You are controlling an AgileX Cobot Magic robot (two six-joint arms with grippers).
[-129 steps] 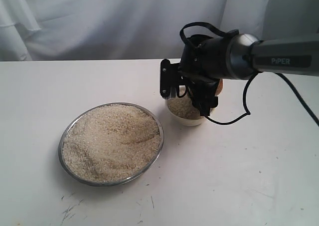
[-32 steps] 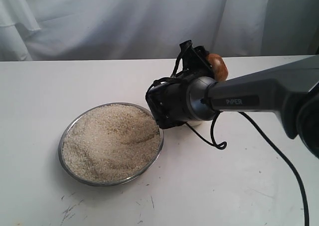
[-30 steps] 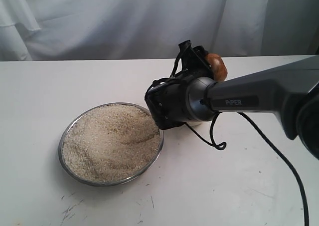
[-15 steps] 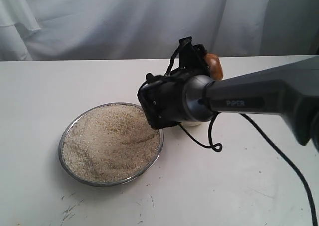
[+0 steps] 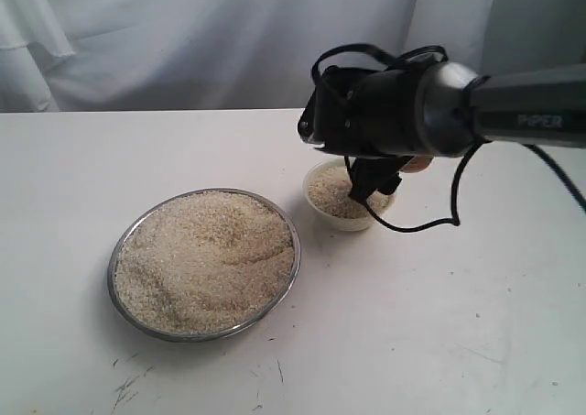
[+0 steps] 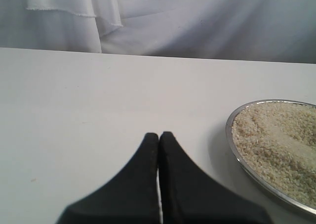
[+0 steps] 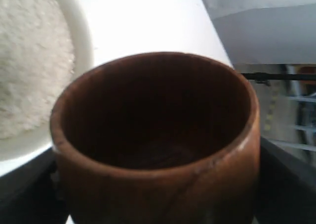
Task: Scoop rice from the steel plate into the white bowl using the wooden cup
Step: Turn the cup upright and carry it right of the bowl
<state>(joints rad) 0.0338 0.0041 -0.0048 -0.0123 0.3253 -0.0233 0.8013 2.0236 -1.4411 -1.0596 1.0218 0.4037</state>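
The steel plate [image 5: 112, 270] lies left of centre, heaped with rice [image 5: 206, 255]. Right of it stands the white bowl [image 5: 322, 211], partly filled with rice [image 5: 331, 192]. My right gripper [image 5: 394, 172] hangs over the bowl's right side, shut on the wooden cup [image 5: 419, 164], which is mostly hidden behind the wrist. In the right wrist view the cup [image 7: 158, 135] fills the frame, with a dark, empty inside. The bowl's rim [image 7: 83, 41] and its rice [image 7: 29, 61] show beside it. My left gripper [image 6: 159, 135] is shut and empty, high over the table beside the plate's rim [image 6: 231, 137].
A white cloth backdrop [image 5: 183, 39] hangs behind the table. A black cable [image 5: 430, 221] loops under the right wrist, just right of the bowl. Bare white tabletop [image 5: 412, 323] lies in front and to the right.
My right wrist has risen and swung right, from low between plate and bowl to above the bowl. The cup has gone from behind the wrist to the bowl's right side.
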